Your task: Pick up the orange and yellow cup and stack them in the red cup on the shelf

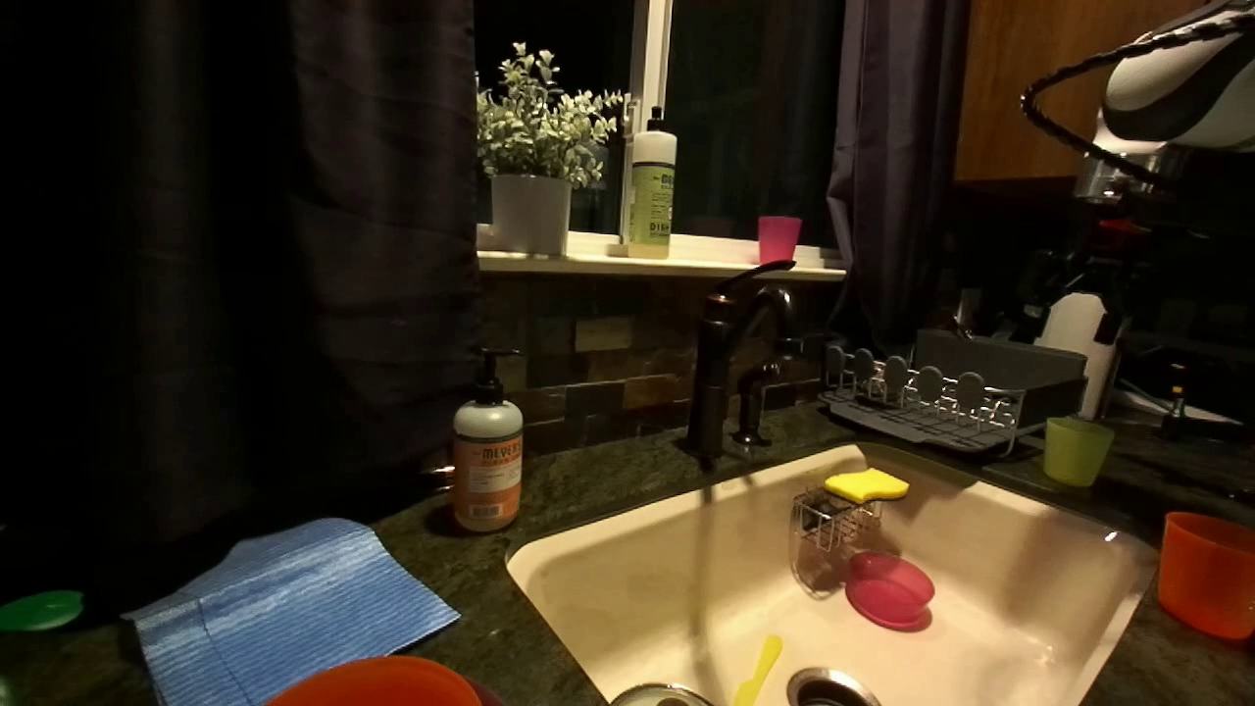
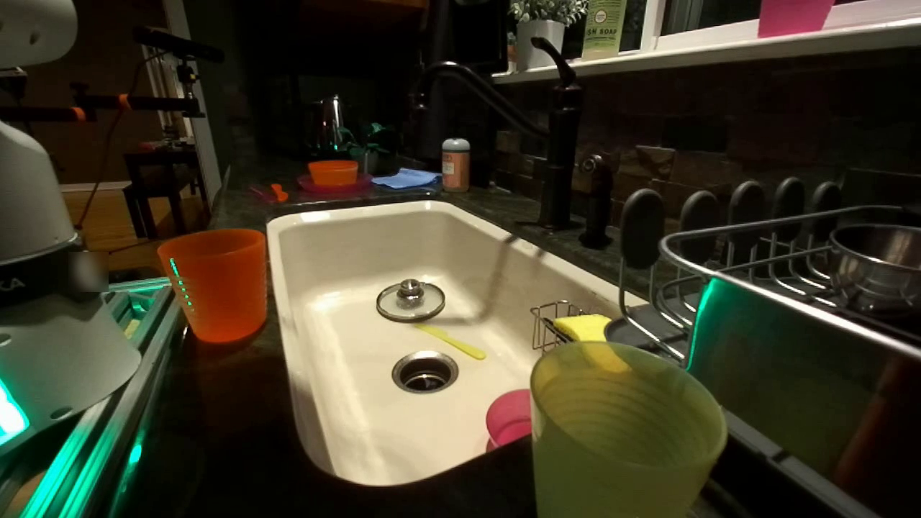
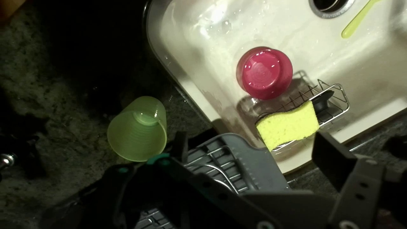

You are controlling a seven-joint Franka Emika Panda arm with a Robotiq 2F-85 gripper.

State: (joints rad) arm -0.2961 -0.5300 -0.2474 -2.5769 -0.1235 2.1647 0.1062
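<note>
The orange cup (image 1: 1211, 574) (image 2: 216, 288) stands upright on the dark counter beside the sink; only an orange corner of it (image 3: 8, 8) shows in the wrist view. Near the dish rack stands the yellow cup (image 1: 1076, 451) (image 2: 626, 439) (image 3: 140, 133), pale yellow-green and upright. A pinkish red cup (image 1: 779, 239) (image 2: 795, 18) sits on the shelf (image 1: 588, 263) (image 2: 683, 54), which is the pale window ledge. My gripper (image 3: 256, 153) is spread wide in the wrist view, nothing between its fingers. It hovers over the rack, with the yellow cup left of its left finger.
Below the ledge rises a dark faucet (image 1: 714, 363). A dish rack (image 1: 961, 387) borders the sink (image 1: 627, 559). Inside the sink are a pink bowl (image 3: 264, 73), a yellow sponge (image 3: 287, 125) on a wire caddy and a pot lid (image 2: 410, 301). A soap bottle (image 1: 652, 196) shares the ledge.
</note>
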